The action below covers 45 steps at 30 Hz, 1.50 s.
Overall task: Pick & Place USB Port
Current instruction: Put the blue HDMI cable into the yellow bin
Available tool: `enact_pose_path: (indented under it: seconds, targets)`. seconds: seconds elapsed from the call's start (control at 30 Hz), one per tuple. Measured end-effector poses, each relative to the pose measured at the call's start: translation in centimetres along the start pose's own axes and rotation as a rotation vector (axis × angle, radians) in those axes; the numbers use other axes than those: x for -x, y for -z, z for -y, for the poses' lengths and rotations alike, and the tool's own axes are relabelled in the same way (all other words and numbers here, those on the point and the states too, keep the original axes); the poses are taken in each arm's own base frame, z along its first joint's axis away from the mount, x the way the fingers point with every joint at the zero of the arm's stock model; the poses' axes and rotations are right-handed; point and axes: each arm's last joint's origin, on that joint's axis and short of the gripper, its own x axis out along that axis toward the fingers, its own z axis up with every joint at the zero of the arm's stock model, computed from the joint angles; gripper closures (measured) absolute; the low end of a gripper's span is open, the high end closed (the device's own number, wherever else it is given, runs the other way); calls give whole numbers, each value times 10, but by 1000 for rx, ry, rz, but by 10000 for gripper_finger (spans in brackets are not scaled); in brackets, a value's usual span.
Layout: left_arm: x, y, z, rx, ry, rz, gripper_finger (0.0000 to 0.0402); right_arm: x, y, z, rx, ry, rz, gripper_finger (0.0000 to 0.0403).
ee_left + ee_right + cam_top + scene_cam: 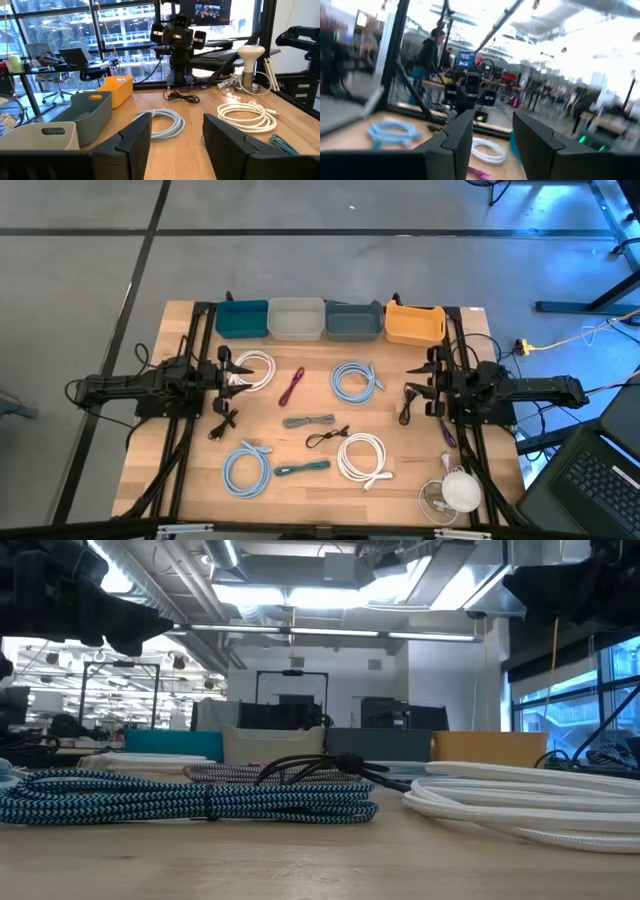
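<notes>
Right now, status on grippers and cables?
Left gripper open, empty, at left edge. Right gripper open, empty, at right edge. Cables untouched on table. Bins unobstructed.

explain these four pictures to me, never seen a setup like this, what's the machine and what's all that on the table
It is a robot with two dark arms at a wooden table. One picture looks straight down, one looks level across the tabletop, and two come from cameras on the wrists. The left gripper and the right gripper hover at the table's sides, fingers apart, holding nothing. On the table lie coiled cables, such as a white cable and a light blue cable. Four bins line the far edge, the rightmost an orange bin.
</notes>
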Motion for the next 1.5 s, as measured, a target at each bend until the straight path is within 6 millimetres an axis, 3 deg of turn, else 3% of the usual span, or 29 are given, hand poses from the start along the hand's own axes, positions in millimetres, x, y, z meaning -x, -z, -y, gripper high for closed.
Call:
enact_pose_path:
  seconds: [0.33, 0.5, 0.7, 0.87, 1.03, 1.23, 1.5]
  targets:
    - [0, -6, -1, 62, -38, 58, 233, 0, -1, -1, -388, -35, 8, 261]
    - [0, -7, -3, 121, -77, 71, 233, 0, -9, -3, -371, -149, 33, 261]
    - [0, -7, -4, 127, -115, 72, 233, -1, -30, -1, -154, -202, 107, 261]
    - [1, -9, -7, 133, -218, 101, 233, -1, -33, 0, 4, -187, 121, 261]
    - [3, -18, -9, 108, -261, 186, 233, -2, -25, 3, -38, -42, 18, 261]
    - [2, -16, -8, 28, -240, 163, 233, -1, -6, 5, -132, 119, -192, 261]
    - [1, -14, -7, 48, -230, 134, 233, -4, -3, 6, -185, 171, -224, 260]
